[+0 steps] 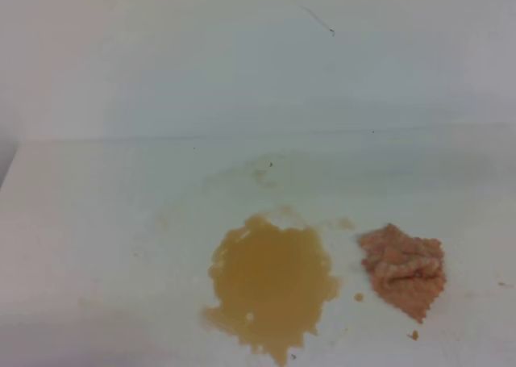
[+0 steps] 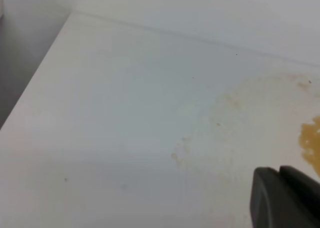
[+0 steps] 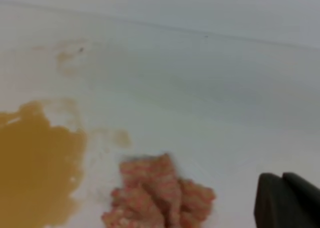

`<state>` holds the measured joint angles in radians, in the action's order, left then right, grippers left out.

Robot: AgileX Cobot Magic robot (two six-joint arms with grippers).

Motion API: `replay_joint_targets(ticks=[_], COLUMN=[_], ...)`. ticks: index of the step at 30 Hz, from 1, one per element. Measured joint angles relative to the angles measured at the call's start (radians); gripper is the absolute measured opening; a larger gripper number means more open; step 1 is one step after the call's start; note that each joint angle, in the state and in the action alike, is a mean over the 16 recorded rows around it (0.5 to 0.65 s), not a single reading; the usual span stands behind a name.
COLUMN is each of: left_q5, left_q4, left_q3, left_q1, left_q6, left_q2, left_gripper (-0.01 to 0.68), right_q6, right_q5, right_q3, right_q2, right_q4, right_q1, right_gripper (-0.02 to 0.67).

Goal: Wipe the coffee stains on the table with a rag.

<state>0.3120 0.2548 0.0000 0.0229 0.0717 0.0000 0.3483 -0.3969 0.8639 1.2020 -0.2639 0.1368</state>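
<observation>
Although neither arm appeared in the high view, each wrist camera showed a dark gripper tip at its lower right corner. The right gripper [image 3: 289,200] hung above the table [image 1: 97,246] with its two fingers pressed together, clenched on nothing. The left gripper [image 2: 285,198] showed the same dark shape, the fingers seemingly close together, but I could not tell for sure if it was closed or released; it held nothing that I could see.

Nearest to the front edge lay the coffee stains [image 1: 272,285], a wide tan-brown puddle, thin and wet, with irregular borders. Just beside it, on the right and not touching it, lay the rag [image 1: 403,270], crumpled into a low heap with zigzag edges. A few small crumbs or drops sat around the rag.

The rag looked light, soft and limp, so it would probably fold and hang when lifted, and it would not slip easily because of its rough texture. I judged that the best place to take hold was the raised fold in the middle of the heap, where the fingers could pinch several layers together; a flat edge would be hard to catch on the smooth table.

Farther back, faint brownish smears [image 1: 262,169] marked the table near the wall [image 1: 242,52].
</observation>
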Motion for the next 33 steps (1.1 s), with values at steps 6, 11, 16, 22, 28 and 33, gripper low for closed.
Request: replay_joint_targets(ticks=[6,11,16,22,28,33], left_q5=[0.000,0.000,0.000,-0.001,-0.001,-0.001], left_q4=[0.000,0.000,0.000,0.000,0.000,0.000], left_q3=[0.000,0.000,0.000,0.002,0.002,0.002], left_q1=[0.000,0.000,0.000,0.000,0.000,0.000], left_q6=[0.000,0.000,0.000,0.000,0.000,0.000], left_q2=[0.000,0.000,0.000,-0.002,-0.002,-0.002], left_gripper=[-0.003,-0.003,-0.003,-0.003,-0.002,-0.002], right_q6=[0.161,0.161,0.108,0.046,-0.001,-0.067], right_q5=[-0.121,-0.252,-0.373,-0.445,-0.442,-0.415], right_q3=[0.093,0.201,0.303,0.378,0.402,0.403], right_q2=[0.170,0.317,0.449,0.571,0.656,0.713], right_q4=[-0.092,-0.104,-0.098,-0.081,-0.055,0.007], right_q1=[0.091,0.136,0.148,0.149,0.162,0.190], right_gripper=[0.036,0.145,0.287,0.424,0.460,0.457])
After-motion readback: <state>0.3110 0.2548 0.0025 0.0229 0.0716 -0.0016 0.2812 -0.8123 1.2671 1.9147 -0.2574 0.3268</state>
